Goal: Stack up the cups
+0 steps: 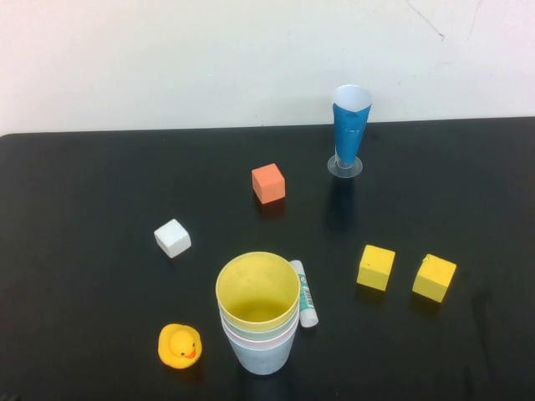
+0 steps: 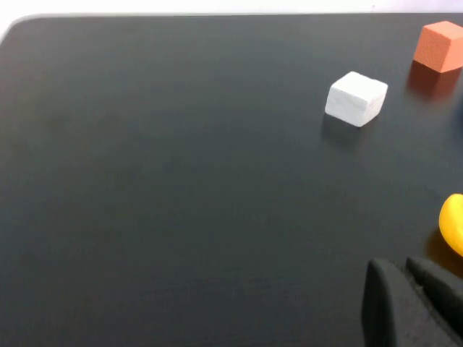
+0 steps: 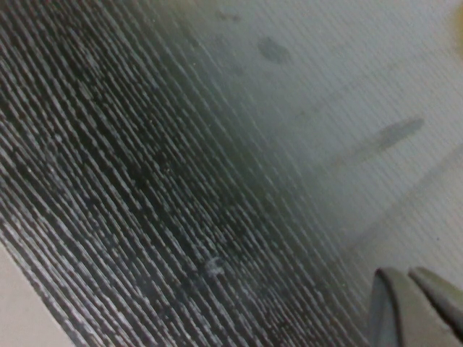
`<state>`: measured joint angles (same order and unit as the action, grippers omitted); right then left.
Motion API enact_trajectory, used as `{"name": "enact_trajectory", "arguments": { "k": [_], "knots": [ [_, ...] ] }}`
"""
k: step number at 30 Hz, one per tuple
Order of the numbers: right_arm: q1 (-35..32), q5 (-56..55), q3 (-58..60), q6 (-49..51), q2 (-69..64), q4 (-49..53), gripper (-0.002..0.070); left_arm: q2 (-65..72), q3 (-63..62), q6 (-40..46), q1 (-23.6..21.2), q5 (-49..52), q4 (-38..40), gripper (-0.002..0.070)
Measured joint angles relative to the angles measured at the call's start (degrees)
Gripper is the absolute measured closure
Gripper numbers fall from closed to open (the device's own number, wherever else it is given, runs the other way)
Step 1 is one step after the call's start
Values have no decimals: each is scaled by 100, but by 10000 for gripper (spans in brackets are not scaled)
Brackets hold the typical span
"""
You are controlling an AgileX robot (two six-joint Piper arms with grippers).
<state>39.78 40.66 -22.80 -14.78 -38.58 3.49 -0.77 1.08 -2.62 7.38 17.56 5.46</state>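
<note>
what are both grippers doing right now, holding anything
left gripper: shut, empty, well above the black table near the white cube.
right gripper: shut, empty, parked away from the cups.

My cups (image 1: 257, 313) sit nested in one stack near the table's (image 1: 84, 209) front edge. A duck (image 1: 180, 346) lies just left of it, a tube (image 1: 305, 293) touches its right. Two blocks (image 1: 376, 267) sit further right, a cone cup (image 1: 349, 129) far behind.

My left gripper (image 2: 416, 303) hangs closed over the table's left; my right gripper (image 3: 416, 307), closed, is off to the side.
</note>
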Motion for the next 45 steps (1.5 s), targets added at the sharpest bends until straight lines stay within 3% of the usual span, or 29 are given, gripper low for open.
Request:
{"name": "enact_trajectory", "arguments": {
  "k": [29,34,45],
  "knots": [
    [-33,14,26,0,310,-13,678,0,0,-233,-13,11,-136,676],
    [-869,-310,49,-21,1339,-25,678,0,0,-233,-13,11,-136,676],
    [-3749,-2011,1581,-133,3713,246,678,0,0,-233,-13,15,-136,676]
  ]
}}
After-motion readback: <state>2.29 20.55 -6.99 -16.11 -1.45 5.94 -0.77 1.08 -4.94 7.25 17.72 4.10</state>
